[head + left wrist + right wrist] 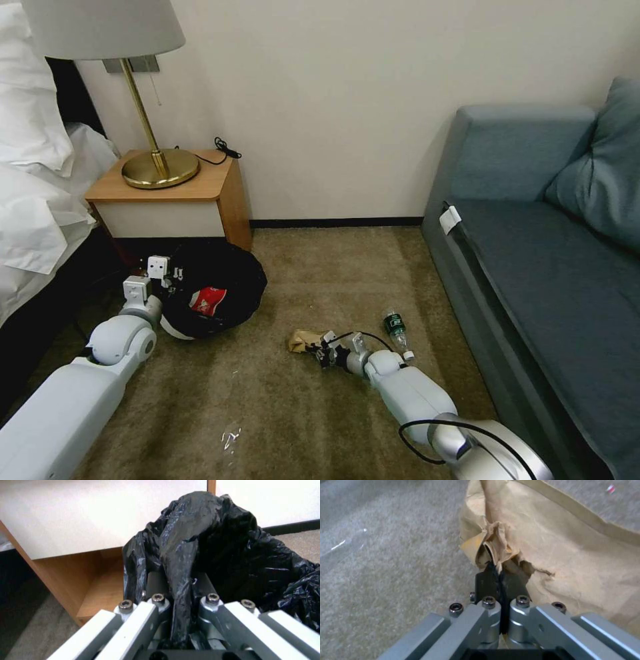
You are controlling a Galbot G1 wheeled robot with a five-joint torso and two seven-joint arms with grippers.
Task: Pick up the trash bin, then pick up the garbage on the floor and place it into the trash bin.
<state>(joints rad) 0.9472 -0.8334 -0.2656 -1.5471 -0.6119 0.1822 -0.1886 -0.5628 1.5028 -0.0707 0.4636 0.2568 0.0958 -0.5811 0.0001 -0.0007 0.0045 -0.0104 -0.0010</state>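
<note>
The trash bin [175, 328] is white with a black bag [240, 280] over its rim and is held tilted off the carpet by the nightstand. A red-and-white packet [208, 300] lies inside it. My left gripper [167, 283] is shut on the bin's bagged rim, and the left wrist view shows the black bag [233, 542] pinched in that gripper [178, 585]. My right gripper [321, 351] is low over the carpet, shut on a crumpled tan paper [303, 340]. In the right wrist view the closed gripper [495, 573] bites a fold of that paper [570, 555]. A small clear bottle [395, 327] with a green label lies just right of the right wrist.
A wooden nightstand [173, 200] with a brass lamp [159, 167] stands behind the bin, with a bed [33, 200] to its left. A blue-grey sofa [533, 253] runs along the right. A small shiny scrap [230, 437] lies on the carpet in front.
</note>
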